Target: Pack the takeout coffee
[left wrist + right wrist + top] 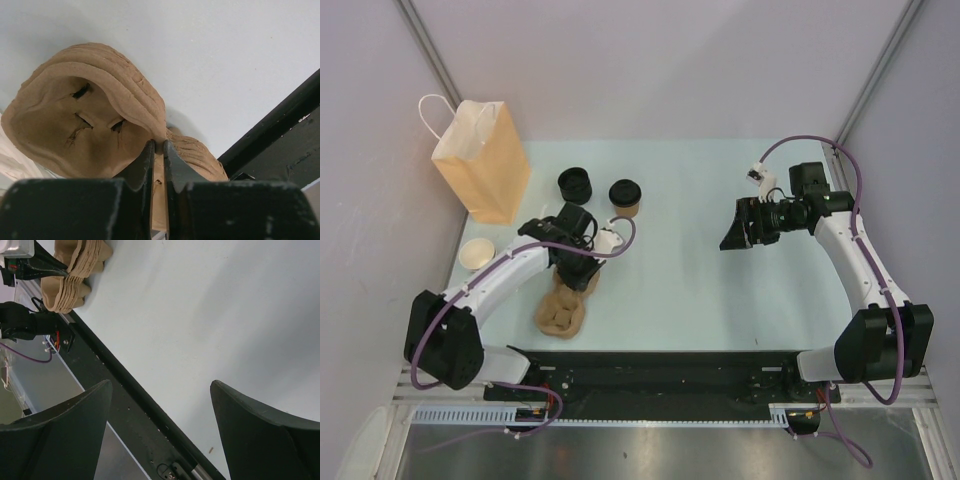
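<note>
Left gripper (157, 146) pinches cup tray (90, 115) rim | coffee cup (625, 197) upright just beyond, slightly right | left arm nearer | right gripper (160, 390) spread, well apart

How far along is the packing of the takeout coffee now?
Nothing is packed yet: the coffee cup stands on the table, apart from the paper bag. In hand: the left end effector pinches the cardboard cup carrier. The right end effector is open and empty. Left: cup into bag.
</note>
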